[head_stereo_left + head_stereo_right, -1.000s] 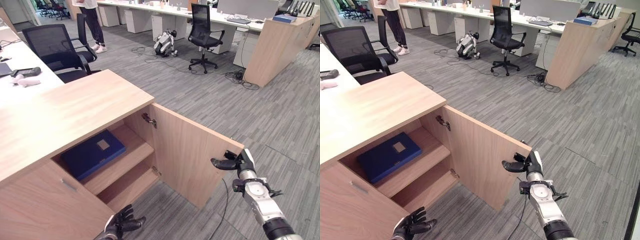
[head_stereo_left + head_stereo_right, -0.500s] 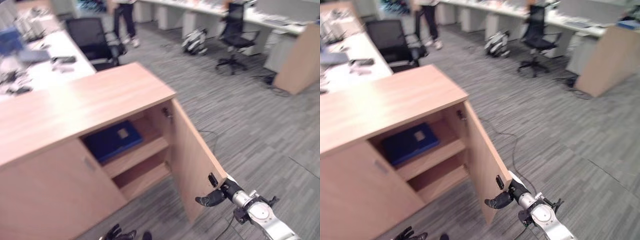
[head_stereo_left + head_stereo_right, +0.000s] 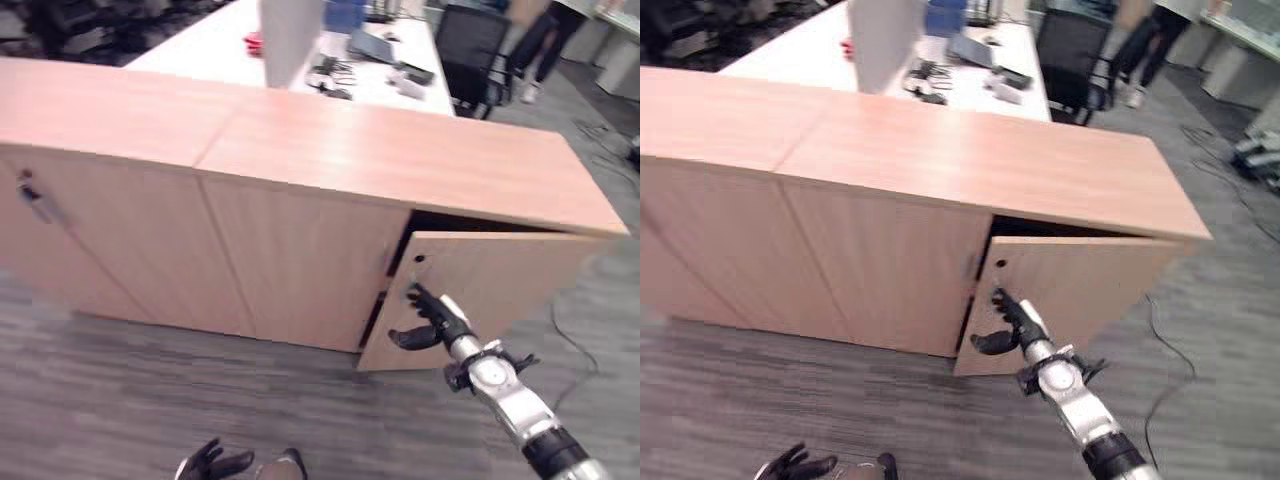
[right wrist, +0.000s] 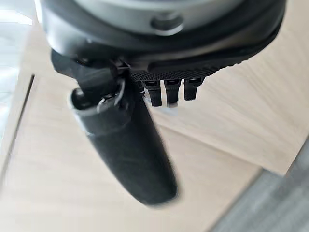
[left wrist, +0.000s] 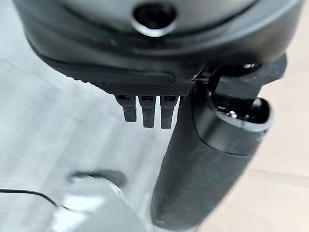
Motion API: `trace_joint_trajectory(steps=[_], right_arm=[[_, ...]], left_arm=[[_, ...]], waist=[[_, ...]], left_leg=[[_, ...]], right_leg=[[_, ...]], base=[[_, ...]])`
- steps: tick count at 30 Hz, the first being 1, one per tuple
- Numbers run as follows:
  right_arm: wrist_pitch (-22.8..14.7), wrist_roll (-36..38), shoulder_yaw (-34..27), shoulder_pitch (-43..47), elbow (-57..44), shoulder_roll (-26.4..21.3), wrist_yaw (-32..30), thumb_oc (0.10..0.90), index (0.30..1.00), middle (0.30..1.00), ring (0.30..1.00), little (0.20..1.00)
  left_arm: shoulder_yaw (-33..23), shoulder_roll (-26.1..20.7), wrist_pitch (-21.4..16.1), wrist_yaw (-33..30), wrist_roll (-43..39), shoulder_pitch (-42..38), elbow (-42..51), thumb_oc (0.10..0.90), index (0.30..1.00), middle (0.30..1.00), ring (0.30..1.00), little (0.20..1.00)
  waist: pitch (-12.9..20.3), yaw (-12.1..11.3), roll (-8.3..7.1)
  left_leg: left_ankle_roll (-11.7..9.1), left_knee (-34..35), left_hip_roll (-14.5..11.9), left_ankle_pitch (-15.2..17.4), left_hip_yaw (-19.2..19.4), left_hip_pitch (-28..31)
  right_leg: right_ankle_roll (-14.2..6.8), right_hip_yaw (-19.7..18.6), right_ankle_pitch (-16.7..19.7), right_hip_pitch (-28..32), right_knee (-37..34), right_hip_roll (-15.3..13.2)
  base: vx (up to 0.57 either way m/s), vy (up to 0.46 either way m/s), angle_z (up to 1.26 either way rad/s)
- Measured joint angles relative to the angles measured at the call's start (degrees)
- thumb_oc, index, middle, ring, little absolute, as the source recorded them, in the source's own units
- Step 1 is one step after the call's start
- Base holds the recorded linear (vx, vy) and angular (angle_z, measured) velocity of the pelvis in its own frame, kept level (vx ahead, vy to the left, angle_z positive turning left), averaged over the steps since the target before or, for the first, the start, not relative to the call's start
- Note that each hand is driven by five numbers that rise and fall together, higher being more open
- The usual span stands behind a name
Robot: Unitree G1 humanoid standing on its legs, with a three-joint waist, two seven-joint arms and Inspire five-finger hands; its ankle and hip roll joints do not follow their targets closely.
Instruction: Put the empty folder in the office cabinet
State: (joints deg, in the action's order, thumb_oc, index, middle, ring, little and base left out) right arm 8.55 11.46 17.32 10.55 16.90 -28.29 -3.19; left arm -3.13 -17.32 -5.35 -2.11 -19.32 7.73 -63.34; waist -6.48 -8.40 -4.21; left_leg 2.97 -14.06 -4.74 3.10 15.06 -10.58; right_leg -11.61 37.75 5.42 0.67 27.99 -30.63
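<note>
The right hand (image 3: 432, 322), fingers straight and holding nothing, presses the nearly closed cabinet door (image 3: 500, 290); the left hand (image 3: 212, 462) hangs relaxed at seven o'clock.

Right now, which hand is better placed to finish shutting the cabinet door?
Right. The right hand is at the face of the nearly shut door, fingers straight. The left hand hangs well above the floor, apart from the cabinet.

**Office floor, desk and chair behind**

Grey striped carpet (image 3: 120, 400) covers the floor. Beyond the wooden unit stands a white desk (image 3: 840, 45) with a pale divider panel (image 3: 880, 30) and scattered items. A black office chair (image 3: 1070, 45) sits at the desk's far corner.
</note>
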Motion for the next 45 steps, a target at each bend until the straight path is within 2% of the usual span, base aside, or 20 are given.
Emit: trace_joint_trajectory(steps=[1,3,4,5,6,8,9,10,11,12,14,15,16,18,26,33,36,38,42,45], right_arm=[[-0.1,0.1,-1.0,-0.1,0.4,-0.4,-0.3,0.800,0.900,0.900,0.900,0.900],[-0.2,1.9,-2.7,-0.6,0.5,-1.4,-0.7,0.800,0.900,0.900,0.900,0.900],[-0.4,3.5,-4.8,-0.8,1.1,-1.5,-0.8,0.800,0.900,0.900,0.900,0.900],[-0.9,4.7,-6.3,-1.6,1.1,-1.6,-1.2,0.800,0.900,0.900,0.900,0.900],[-1.6,5.7,-7.1,-2.4,1.1,-1.4,-1.8,0.800,0.900,0.900,0.900,0.900],[-4.2,8.9,-9.0,-2.6,1.8,-0.1,-3.2,0.800,0.900,0.900,0.900,0.900],[-5.9,10.2,-9.9,-2.7,2.0,0.8,-4.4,0.800,0.900,0.900,0.900,0.900],[-8.1,11.4,-11.1,-2.9,3.3,1.5,-5.4,0.800,0.900,0.900,0.900,0.900],[-9.3,12.2,-12.5,-2.9,4.9,1.7,-5.7,0.800,0.900,0.900,0.900,0.900],[-9.5,13.3,-14.6,-2.2,7.6,1.5,-7.5,0.800,0.900,0.900,0.900,0.900],[-9.5,13.5,-14.9,-1.6,7.9,1.4,-8.2,0.800,0.900,0.900,0.900,0.900],[-9.5,13.5,-15.0,-1.8,8.4,1.2,-8.5,0.800,0.900,0.900,0.900,0.900],[-9.5,13.5,-15.0,-1.9,9.1,1.5,-9.3,0.800,0.900,0.900,0.900,0.900],[-9.6,13.6,-15.6,-1.8,11.6,1.6,-9.3,0.800,0.900,0.900,0.900,0.900],[-9.6,14.6,-16.0,-1.9,13.2,1.8,-9.1,0.800,0.900,0.900,0.900,0.900],[-10.8,12.1,-16.3,-6.0,12.6,6.5,-6.8,0.800,0.900,0.900,0.900,0.900],[-10.9,8.6,-15.3,-11.0,12.6,8.1,-4.3,0.800,0.900,0.900,0.900,0.900],[-10.7,6.6,-14.9,-14.5,12.8,9.4,-2.6,0.800,0.900,0.900,0.900,0.900],[-10.9,4.4,-14.1,-23.2,20.6,14.0,-0.8,0.800,0.900,0.900,0.900,0.900],[-9.6,4.3,-13.5,-22.9,28.6,14.7,-0.5,0.800,0.900,0.900,0.900,0.900]], left_arm=[[-0.1,-0.1,0.2,-0.4,-0.1,0.7,-0.2,0.800,0.900,0.900,0.900,0.900],[-0.2,-0.2,1.2,-1.5,-0.2,1.1,-0.2,0.800,0.900,0.900,0.900,0.900],[0.0,0.0,1.2,-1.7,-0.6,1.1,0.6,0.800,0.900,0.900,0.900,0.900],[0.3,0.1,0.9,-1.8,-0.6,1.3,1.3,0.800,0.900,0.900,0.900,0.900],[0.8,0.1,0.7,-1.8,-0.6,1.5,1.7,0.800,0.900,0.900,0.900,0.900],[3.0,0.4,0.4,-1.2,-0.5,0.4,2.0,0.800,0.900,0.900,0.900,0.900],[3.6,0.2,0.0,-0.6,-0.5,-0.4,2.1,0.800,0.900,0.900,0.900,0.900],[3.6,0.3,0.0,-0.1,-0.5,-1.7,2.0,0.800,0.900,0.900,0.900,0.900],[3.7,0.6,0.3,0.1,-0.5,-3.0,1.9,0.800,0.900,0.900,0.900,0.900],[3.7,1.3,0.2,0.7,-0.5,-4.6,2.7,0.800,0.900,0.900,0.900,0.900],[3.6,1.9,0.2,1.1,-0.5,-3.9,3.1,0.800,0.900,0.900,0.900,0.900],[3.3,2.5,0.3,1.3,-0.5,-3.2,3.2,0.800,0.900,0.900,0.900,0.900],[3.3,2.7,0.3,1.3,-0.5,-2.6,3.2,0.800,0.900,0.900,0.900,0.900],[3.5,2.7,0.5,1.5,0.0,-0.8,3.2,0.800,0.900,0.900,0.900,0.900],[3.7,2.4,1.2,1.6,0.6,0.4,5.2,0.800,0.900,0.900,0.900,0.900],[4.1,2.9,1.2,1.7,2.4,0.1,5.6,0.800,0.900,0.900,0.900,0.900],[4.1,2.9,1.2,1.8,2.8,0.7,5.5,0.800,0.900,0.900,0.900,0.900],[4.0,2.9,1.2,2.4,3.3,1.0,5.5,0.800,0.900,0.900,0.900,0.900],[5.3,3.0,1.3,2.7,4.5,2.1,5.3,0.800,0.900,0.900,0.900,0.900],[5.8,2.9,1.3,2.8,5.1,1.7,3.8,0.800,0.900,0.900,0.900,0.900]], waist=[[-0.5,-0.4,0.64],[-1.7,0.1,2.31],[-2.5,0.8,3.74],[-2.9,1.2,4.37],[-3.0,1.2,4.08],[-2.8,1.2,3.21],[-3.0,1.2,2.29],[-3.4,1.5,1.61],[-3.9,2.1,1.87],[-4.2,1.8,1.41],[-4.4,1.3,2.01],[-4.2,1.7,2.61],[-4.3,1.7,2.71],[-4.2,0.8,2.33],[-3.9,0.5,3.07],[-2.3,2.4,4.82],[-1.2,2.5,4.92],[-0.9,3.6,4.88],[0.5,7.8,4.60],[1.1,8.5,4.56]], left_leg=[[-0.1,1.5,-0.2,-0.2,-1.9,0.8],[0.5,5.6,-0.2,-1.9,-5.3,2.8],[0.3,8.5,-0.5,-3.5,-7.8,4.3],[-0.1,10.9,-0.3,-4.8,-9.5,5.6],[-0.5,12.4,0.3,-5.5,-10.1,6.6],[-2.2,13.0,1.5,-5.8,-11.8,6.1],[-2.9,13.0,2.2,-6.2,-12.6,5.2],[-3.6,13.0,2.6,-6.8,-13.7,4.6],[-3.7,13.6,2.2,-6.8,-15.2,4.5],[-4.8,13.8,1.8,-7.1,-16.4,4.5],[-4.9,9.6,1.8,-5.8,-15.8,4.7],[-4.8,9.9,1.6,-4.2,-15.4,5.9],[-5.5,11.7,1.1,-4.5,-15.5,6.9],[-5.8,14.5,1.3,-6.1,-15.6,8.6],[-5.7,18.6,2.1,-8.1,-16.2,10.7],[-5.3,18.9,1.8,-7.5,-15.4,11.9],[-5.7,18.9,1.8,-7.7,-15.1,12.7],[-5.7,18.9,1.8,-7.6,-14.6,12.7],[-5.9,18.9,1.4,-6.9,-11.8,13.7],[-6.1,19.0,0.8,-6.2,-9.2,14.8]], right_leg=[[-0.6,-3.8,-1.5,-1.5,-0.7,2.0],[0.0,-8.5,-4.6,-2.0,-3.5,7.7],[0.4,-13.7,-6.9,-1.4,-8.6,13.1],[1.1,-16.7,-8.0,-0.2,-14.1,16.4],[1.4,-17.7,-7.9,0.4,-19.3,17.5],[2.1,-18.1,-5.6,2.4,-31.6,17.7],[1.6,-19.1,-5.6,2.5,-33.5,16.6],[0.9,-19.5,-3.4,2.4,-33.0,16.7],[1.1,-19.9,-2.7,2.9,-33.0,17.8],[1.8,-16.1,-2.2,2.9,-33.4,18.2],[2.0,-13.9,-1.8,3.8,-33.0,18.4],[2.0,-13.4,-1.7,4.7,-32.9,19.1],[2.5,-12.9,-1.9,5.3,-32.7,19.2],[3.9,-12.9,-1.1,5.6,-32.8,19.1],[4.2,-13.0,-0.9,6.0,-32.9,18.5],[4.4,-13.8,-1.1,6.7,-32.9,18.6],[4.5,-14.2,-1.3,6.9,-32.9,18.7],[4.6,-14.6,-1.4,6.8,-32.9,18.6],[4.6,-17.5,-1.4,5.8,-32.9,18.7],[4.6,-20.3,-1.2,5.4,-33.0,19.1]], base=[[0.07,0.048,0.72],[0.12,-0.009,0.67],[0.14,-0.098,0.98],[0.13,-0.127,0.89],[0.13,-0.142,0.65],[0.15,-0.078,0.53],[0.09,-0.013,0.63],[0.03,0.002,0.73],[0.06,-0.032,1.03],[0.08,-0.038,0.90],[0.07,-0.032,0.45],[0.04,-0.026,0.32],[0.06,-0.039,0.26],[0.04,-0.070,0.11],[0.01,-0.063,0.04],[0.00,-0.045,-0.05],[-0.01,-0.019,-0.06],[0.01,-0.016,-0.13],[-0.02,-0.017,-0.36],[-0.01,-0.003,-0.44]])
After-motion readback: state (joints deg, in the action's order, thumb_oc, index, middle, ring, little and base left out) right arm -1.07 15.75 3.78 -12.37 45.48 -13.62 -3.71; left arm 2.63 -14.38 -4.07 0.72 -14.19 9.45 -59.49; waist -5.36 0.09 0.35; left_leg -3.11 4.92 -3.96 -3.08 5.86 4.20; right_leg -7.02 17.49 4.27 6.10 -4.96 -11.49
